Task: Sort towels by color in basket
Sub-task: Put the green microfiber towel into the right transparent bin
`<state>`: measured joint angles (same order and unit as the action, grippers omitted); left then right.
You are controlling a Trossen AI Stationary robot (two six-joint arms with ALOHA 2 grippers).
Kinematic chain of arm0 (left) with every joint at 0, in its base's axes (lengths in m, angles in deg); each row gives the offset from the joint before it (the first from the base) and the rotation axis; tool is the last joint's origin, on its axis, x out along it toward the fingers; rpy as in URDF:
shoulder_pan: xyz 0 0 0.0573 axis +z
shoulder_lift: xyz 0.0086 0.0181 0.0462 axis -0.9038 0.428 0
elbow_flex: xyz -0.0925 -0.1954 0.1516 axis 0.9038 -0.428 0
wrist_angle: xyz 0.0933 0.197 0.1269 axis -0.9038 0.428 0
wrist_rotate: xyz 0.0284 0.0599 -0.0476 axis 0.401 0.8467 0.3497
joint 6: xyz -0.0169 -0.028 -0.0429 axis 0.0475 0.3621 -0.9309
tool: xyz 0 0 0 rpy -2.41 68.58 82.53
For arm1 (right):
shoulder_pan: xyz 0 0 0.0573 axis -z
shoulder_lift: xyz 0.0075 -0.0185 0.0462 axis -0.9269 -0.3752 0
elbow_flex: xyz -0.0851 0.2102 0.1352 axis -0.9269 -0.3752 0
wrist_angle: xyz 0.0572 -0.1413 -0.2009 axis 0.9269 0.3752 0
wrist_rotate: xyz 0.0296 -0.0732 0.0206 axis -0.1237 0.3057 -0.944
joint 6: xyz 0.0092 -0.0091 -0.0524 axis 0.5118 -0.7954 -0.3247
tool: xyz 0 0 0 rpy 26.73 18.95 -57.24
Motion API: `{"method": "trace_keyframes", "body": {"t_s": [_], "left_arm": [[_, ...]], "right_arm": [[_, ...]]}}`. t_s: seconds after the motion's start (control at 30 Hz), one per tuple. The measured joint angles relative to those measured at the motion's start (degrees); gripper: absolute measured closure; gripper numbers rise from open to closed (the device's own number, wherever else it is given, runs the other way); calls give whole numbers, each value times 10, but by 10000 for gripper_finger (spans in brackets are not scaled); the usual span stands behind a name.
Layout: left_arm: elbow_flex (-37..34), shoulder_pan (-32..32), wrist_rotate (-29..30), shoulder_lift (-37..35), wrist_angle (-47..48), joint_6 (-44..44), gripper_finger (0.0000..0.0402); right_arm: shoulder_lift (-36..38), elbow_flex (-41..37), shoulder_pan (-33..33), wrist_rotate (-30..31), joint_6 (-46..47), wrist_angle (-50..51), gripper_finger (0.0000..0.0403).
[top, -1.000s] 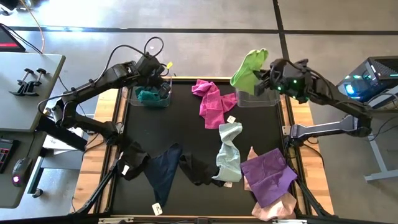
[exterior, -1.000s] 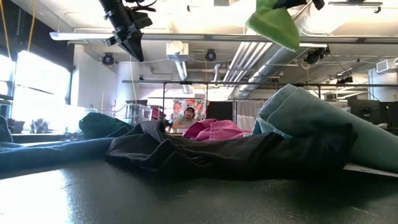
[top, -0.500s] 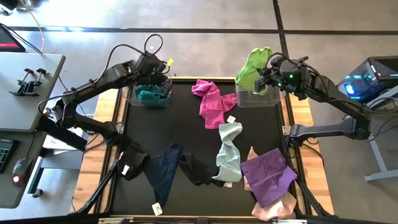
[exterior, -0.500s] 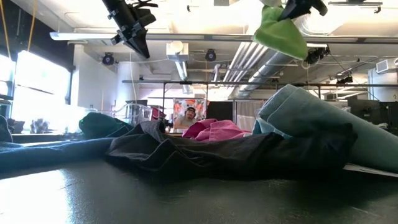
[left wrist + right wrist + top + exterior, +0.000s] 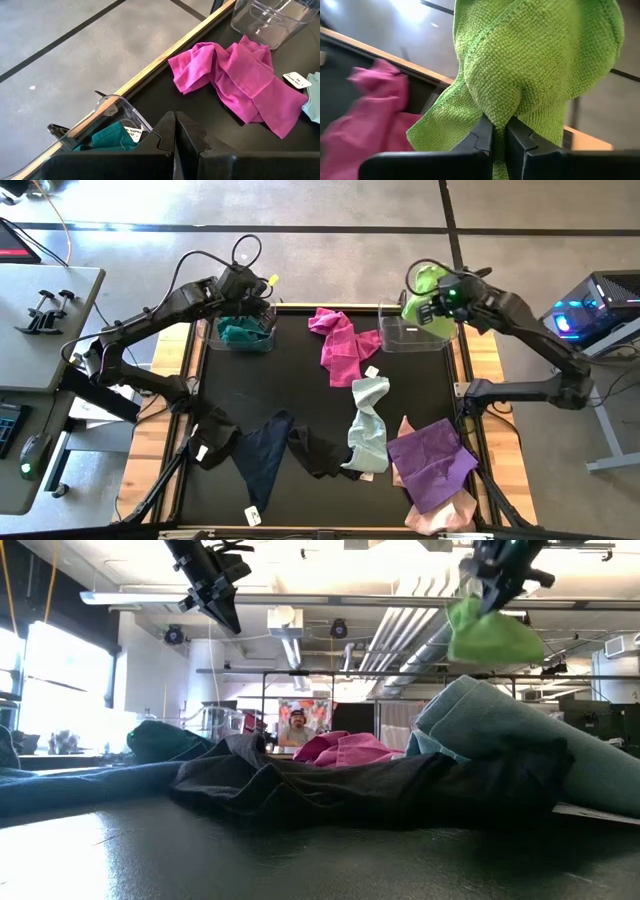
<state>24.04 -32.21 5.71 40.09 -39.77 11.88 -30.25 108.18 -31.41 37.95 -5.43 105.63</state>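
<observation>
My right gripper [image 5: 434,298] is shut on a lime towel [image 5: 424,284], which hangs high over the far right part of a clear bin [image 5: 410,338] at the table's far right. In the low view the lime towel [image 5: 492,634] dangles under this gripper [image 5: 492,592]. My left gripper [image 5: 260,306] hovers shut and holding nothing over the other clear bin [image 5: 214,332] at the far left, where a teal towel [image 5: 238,333] lies inside. Its shut fingers [image 5: 186,134] show in the left wrist view, above the teal towel [image 5: 107,140]. My right gripper pinches a gathered fold of the lime towel [image 5: 496,107] between its two fingers, coming from above. Several layers bunch at the pinch. The towel is lifted clear and hangs slack below the fingers, above the right bin.
Loose on the black mat lie a magenta towel [image 5: 338,345], a mint one [image 5: 368,425], a purple one [image 5: 432,463] over a pale pink one [image 5: 440,515], two black ones [image 5: 320,452] [image 5: 212,438] and a navy one [image 5: 262,458]. A person [image 5: 296,730] sits beyond the far edge.
My right gripper has carried the lime towel down and toward the table's right, and has tipped to point more downward. The towel, earlier spread out to the left of the gripper, now hangs bunched under it over the right bin.
</observation>
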Motion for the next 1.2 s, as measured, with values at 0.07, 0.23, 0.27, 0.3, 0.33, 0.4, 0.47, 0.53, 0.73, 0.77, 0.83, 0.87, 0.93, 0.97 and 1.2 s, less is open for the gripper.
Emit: {"method": "trace_keyframes", "body": {"t_s": [0.07, 0.23, 0.27, 0.3, 0.33, 0.4, 0.47, 0.53, 0.73, 0.77, 0.83, 0.87, 0.93, 0.97, 1.2], "left_arm": [[0, 0, 0, 0, 0, -1, 401], [0, 0, 0, 0, 0, -1, 401], [0, 0, 0, 0, 0, -1, 401], [0, 0, 0, 0, 0, -1, 401], [0, 0, 0, 0, -2, -1, 401], [0, 0, 0, 0, -12, -1, 401], [0, 0, 0, 0, -22, -2, 401], [0, -2, 0, 0, -33, -7, 401], [0, -6, 0, 0, -40, -11, 401], [0, -6, 0, 0, -40, -10, 401], [0, -6, 0, 0, -40, -11, 401], [0, -6, 0, 0, -40, -11, 401], [0, -6, 0, 0, -40, -11, 401], [0, -6, 0, 0, -40, -11, 401], [0, -7, 0, 0, -40, -11, 401]], "right_arm": [[-11, -29, 11, 17, -24, -36, 389], [-48, -131, 35, 23, -135, -177, 387], [-57, -150, 40, 17, -151, -203, 385], [-65, -167, 46, 6, -161, -224, 382], [-74, -181, 53, -11, -164, -237, 378], [-92, -199, 68, -53, -161, -243, 369], [-108, -212, 80, -83, -150, -238, 356], [-120, -219, 89, -103, -145, -228, 339], [-126, -220, 107, -159, -99, -229, 276], [-124, -220, 108, -170, -90, -225, 266], [-118, -220, 112, -194, -75, -216, 249], [-115, -219, 112, -203, -69, -209, 242], [-105, -215, 112, -211, -49, -183, 234], [-99, -210, 112, -211, -44, -167, 233], [-60, -168, 110, -229, -26, -101, 231]]}}
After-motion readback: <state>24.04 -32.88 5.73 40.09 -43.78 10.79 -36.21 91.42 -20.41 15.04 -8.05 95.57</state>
